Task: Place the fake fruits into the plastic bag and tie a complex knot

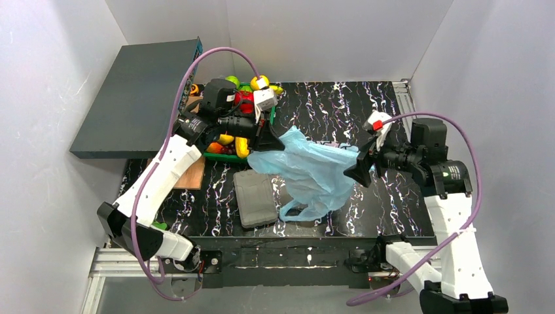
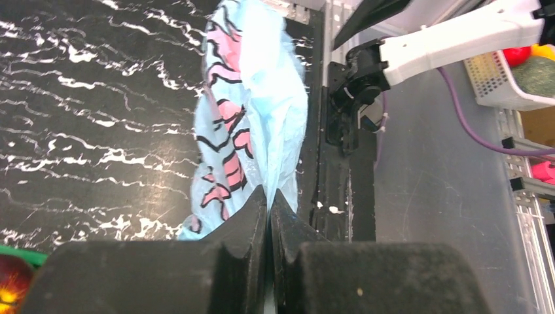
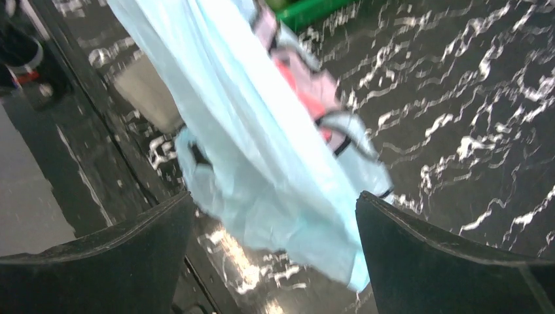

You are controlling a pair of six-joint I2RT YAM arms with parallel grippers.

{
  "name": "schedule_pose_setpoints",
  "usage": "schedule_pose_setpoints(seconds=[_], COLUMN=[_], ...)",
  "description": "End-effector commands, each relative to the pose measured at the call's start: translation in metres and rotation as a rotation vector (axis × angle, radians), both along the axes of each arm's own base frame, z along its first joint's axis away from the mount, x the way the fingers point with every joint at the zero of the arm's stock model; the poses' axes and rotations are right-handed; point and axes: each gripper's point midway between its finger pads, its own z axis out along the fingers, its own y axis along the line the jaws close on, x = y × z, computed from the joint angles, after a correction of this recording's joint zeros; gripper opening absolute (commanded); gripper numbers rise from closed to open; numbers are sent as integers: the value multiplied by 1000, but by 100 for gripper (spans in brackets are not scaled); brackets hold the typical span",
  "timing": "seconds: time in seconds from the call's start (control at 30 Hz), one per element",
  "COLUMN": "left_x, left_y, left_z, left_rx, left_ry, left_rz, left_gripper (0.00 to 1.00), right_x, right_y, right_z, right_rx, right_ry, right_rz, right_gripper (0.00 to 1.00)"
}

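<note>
The light-blue plastic bag (image 1: 314,173) hangs stretched above the black marbled table, its pink-and-dark print showing in the left wrist view (image 2: 252,111). My left gripper (image 1: 269,142) is shut on the bag's upper left end, with plastic pinched between the fingertips (image 2: 269,199). At the bag's right end my right gripper (image 1: 361,171) stands open. The bag (image 3: 262,150) hangs just beyond its wide-apart fingers (image 3: 275,194), unpinched. The fake fruits (image 1: 237,145) lie in the green tray (image 1: 219,156) behind my left gripper: yellow, red and green pieces. No knot is in view.
A grey ribbed case (image 1: 255,196) lies flat under the bag's left part. A dark slab (image 1: 137,98) covers the back left, with a wooden board (image 1: 190,173) below it. Off the table's near edge stands a white basket (image 2: 504,78).
</note>
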Motion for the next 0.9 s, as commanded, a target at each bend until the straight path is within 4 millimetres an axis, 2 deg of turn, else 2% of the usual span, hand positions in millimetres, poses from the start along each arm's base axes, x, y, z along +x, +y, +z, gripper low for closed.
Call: schedule_pose_setpoints(seconds=[0.0, 0.2, 0.37, 0.43, 0.67, 0.87], left_x=[-24, -29, -28, -27, -31, -28], left_y=[1, 7, 10, 9, 9, 7], left_z=[21, 17, 18, 18, 18, 19], left_rx=[-83, -67, -67, -76, -84, -88], left_ry=[-41, -80, -89, -79, -73, -75], left_rz=[-100, -117, -115, -122, -142, -144], left_gripper=[0, 0, 0, 0, 0, 0], right_x=[-6, 21, 25, 29, 71, 46], right_y=[-20, -32, -45, -43, -45, -24], right_z=[-55, -74, -86, -87, -71, -68], right_rx=[-137, -199, -211, -199, -150, -57], right_ry=[73, 51, 82, 72, -23, 41], right_rz=[44, 38, 49, 60, -32, 121], right_gripper=[98, 98, 98, 97, 98, 99])
